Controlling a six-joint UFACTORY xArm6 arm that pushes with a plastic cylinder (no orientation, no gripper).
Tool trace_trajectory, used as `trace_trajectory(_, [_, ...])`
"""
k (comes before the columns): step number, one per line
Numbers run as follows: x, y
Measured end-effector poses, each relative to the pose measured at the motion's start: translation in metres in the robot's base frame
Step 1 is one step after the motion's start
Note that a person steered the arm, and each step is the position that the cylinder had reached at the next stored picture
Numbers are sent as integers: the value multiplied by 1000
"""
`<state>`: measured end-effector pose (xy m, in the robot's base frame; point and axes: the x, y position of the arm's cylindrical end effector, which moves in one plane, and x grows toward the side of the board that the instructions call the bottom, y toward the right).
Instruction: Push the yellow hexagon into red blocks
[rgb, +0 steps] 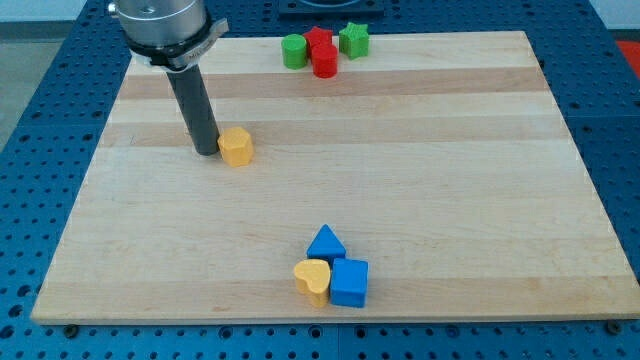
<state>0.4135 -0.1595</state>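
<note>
Just right of my tip (206, 152), touching, the yellow hexagon (236, 146).

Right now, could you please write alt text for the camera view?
My tip sits just left of the yellow hexagon on a wooden board. Red blocks and green blocks cluster at the top; blue blocks and a yellow heart sit at the bottom.

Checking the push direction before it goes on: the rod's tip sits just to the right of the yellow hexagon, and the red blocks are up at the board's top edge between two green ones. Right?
Not quite. In the camera view my tip sits just to the view's left of the yellow hexagon, not its right. The red blocks are indeed at the board's top edge, between the green cylinder and the green star-like block.
</note>
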Motion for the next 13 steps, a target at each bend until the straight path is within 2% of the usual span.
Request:
trace_trajectory(1, [4, -9])
trace_trajectory(3, [40, -5])
trace_trajectory(4, [36, 25])
trace_trajectory(5, [-7, 64])
trace_trajectory(6, [-60, 78])
trace_trajectory(7, [-45, 79])
trace_trajectory(8, [-30, 52])
trace_trajectory(9, [-43, 39])
trace_trajectory(11, [-94, 61])
trace_trajectory(12, [-94, 57])
trace_trajectory(13, [-92, 24])
